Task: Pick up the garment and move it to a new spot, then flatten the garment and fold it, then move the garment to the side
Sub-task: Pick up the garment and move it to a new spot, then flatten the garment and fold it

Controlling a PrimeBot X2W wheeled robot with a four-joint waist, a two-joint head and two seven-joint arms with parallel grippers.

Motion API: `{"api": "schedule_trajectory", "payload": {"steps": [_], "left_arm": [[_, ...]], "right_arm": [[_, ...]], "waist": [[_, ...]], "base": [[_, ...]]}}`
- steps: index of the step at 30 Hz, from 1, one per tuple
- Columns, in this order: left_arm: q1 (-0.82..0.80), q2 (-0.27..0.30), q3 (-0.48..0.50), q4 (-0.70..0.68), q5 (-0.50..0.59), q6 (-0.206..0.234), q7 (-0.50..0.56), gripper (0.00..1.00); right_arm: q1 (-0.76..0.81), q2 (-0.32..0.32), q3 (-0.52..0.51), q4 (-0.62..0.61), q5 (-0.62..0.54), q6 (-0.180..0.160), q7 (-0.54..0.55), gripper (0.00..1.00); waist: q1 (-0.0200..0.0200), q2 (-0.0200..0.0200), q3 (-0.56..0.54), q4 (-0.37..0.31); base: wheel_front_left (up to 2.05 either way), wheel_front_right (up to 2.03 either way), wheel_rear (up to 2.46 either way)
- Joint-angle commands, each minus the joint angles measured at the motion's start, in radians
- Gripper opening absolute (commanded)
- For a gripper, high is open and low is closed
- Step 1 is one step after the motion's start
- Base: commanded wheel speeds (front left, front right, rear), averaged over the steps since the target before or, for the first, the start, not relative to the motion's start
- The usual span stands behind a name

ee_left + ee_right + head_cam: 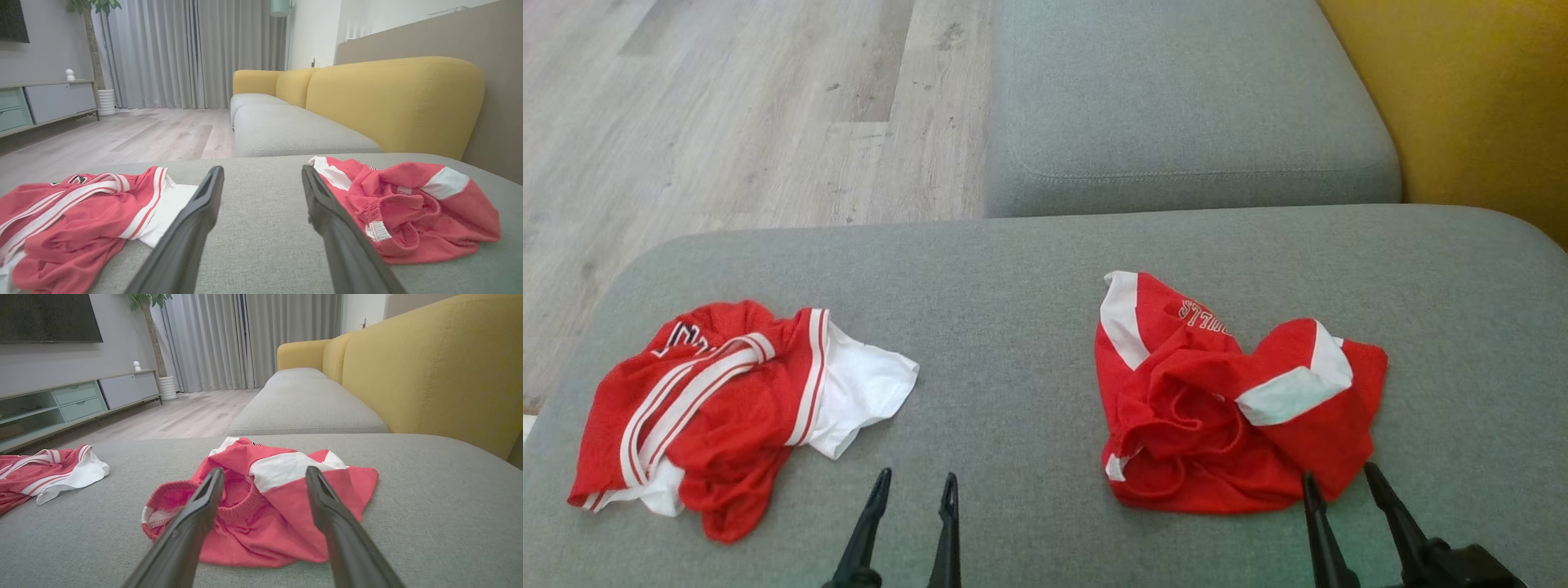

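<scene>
Two crumpled red-and-white garments lie on the grey sofa seat (1013,327). One garment (727,400) sits at the left, a red jersey with white stripes and a white part; it appears in the left wrist view (69,216) and the right wrist view (45,473). The other garment (1225,400), red shorts with white panels, lies at the right (404,208) (269,506). My left gripper (915,483) is open over bare cushion between them (261,171). My right gripper (1339,474) is open at the shorts' near edge (264,471), holding nothing.
A second grey seat cushion (1176,98) lies beyond, with yellow backrests (392,102) along the right. Wooden floor (727,106) stretches left of the sofa. A TV cabinet (73,400), a potted plant and curtains stand far off.
</scene>
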Motion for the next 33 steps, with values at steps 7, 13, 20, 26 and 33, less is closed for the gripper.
{"api": "schedule_trajectory", "payload": {"steps": [7, 13, 20, 26, 33], "left_arm": [[-0.041, -0.037, 0.082, -0.003, 0.045, -0.048, -0.009, 1.0], [-0.038, -0.049, 0.097, 0.007, 0.064, -0.065, -0.009, 1.0], [-0.033, -0.058, 0.113, 0.024, 0.068, -0.083, -0.009, 1.0], [-0.033, -0.062, 0.117, 0.037, 0.073, -0.096, -0.01, 1.0], [-0.029, -0.063, 0.116, 0.036, 0.079, -0.102, -0.01, 1.0]], "right_arm": [[-0.046, -0.006, 0.019, -0.031, 0.012, -0.001, -0.011, 1.0], [-0.046, -0.006, 0.019, -0.028, 0.017, -0.001, -0.011, 1.0], [-0.052, -0.006, 0.02, -0.025, 0.018, -0.001, -0.011, 1.0], [-0.052, -0.006, 0.023, -0.024, 0.018, -0.001, -0.011, 1.0], [-0.052, -0.006, 0.033, -0.024, 0.018, -0.001, -0.011, 1.0]], "waist": [[0.0001, 0.0, 0.0, 0.004], [0.0001, 0.0, -0.002, 0.005], [0.0001, 0.0, -0.002, 0.005], [0.0001, 0.0, -0.003, 0.001], [0.0001, 0.0, 0.001, -0.011]], "base": [[0.0, 0.0, 0.0], [0.0, 0.0, 0.0], [0.0, 0.0, 0.0], [0.0, 0.0, 0.0], [0.0, 0.0, 0.0]]}}
